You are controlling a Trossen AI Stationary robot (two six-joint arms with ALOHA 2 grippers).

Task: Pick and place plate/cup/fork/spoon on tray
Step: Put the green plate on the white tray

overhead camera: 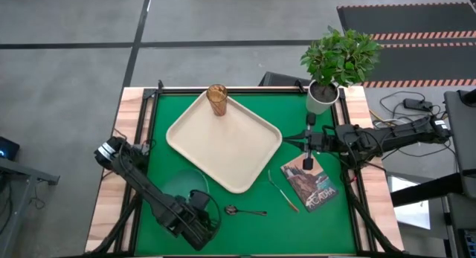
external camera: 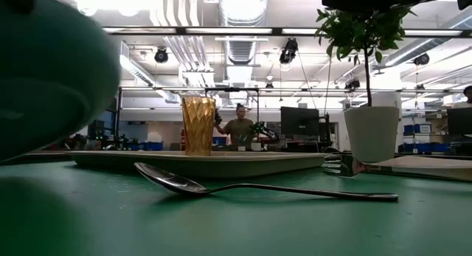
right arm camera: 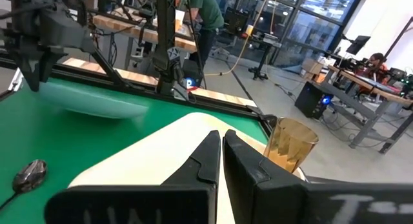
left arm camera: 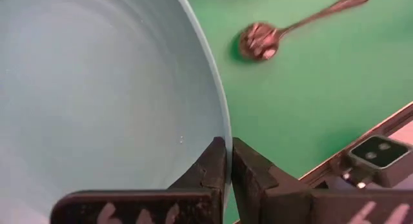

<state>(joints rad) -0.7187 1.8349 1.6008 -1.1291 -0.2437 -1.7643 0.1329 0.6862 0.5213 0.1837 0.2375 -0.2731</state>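
My left gripper (overhead camera: pixel 199 201) is shut on the teal-green plate (overhead camera: pixel 184 186) near the table's near edge, left of the dark spoon (overhead camera: pixel 245 210). The plate is held above the green mat and shows in the right wrist view (right arm camera: pixel 90 102). The cream tray (overhead camera: pixel 238 165) lies mid-table with the amber cup (overhead camera: pixel 216 100) upright on its far corner. The fork (overhead camera: pixel 283 191) lies between the tray and the book. My right gripper (overhead camera: pixel 307 155) is shut and empty above the tray's right corner. My left gripper pinches the plate's rim (left arm camera: pixel 225 130) at its near side between the two fingers, one on the plate's inner face and one outside it. The fingers come from the table's left side. The plate is lifted clear of the mat (external camera: pixel 44 71).
A picture-covered book (overhead camera: pixel 312 185) lies at the right near the fork. A white pot with a green plant (overhead camera: pixel 323 96) stands at the far right corner. Wooden table edges frame the green mat. A person sits in the room beyond the table (external camera: pixel 240 130).
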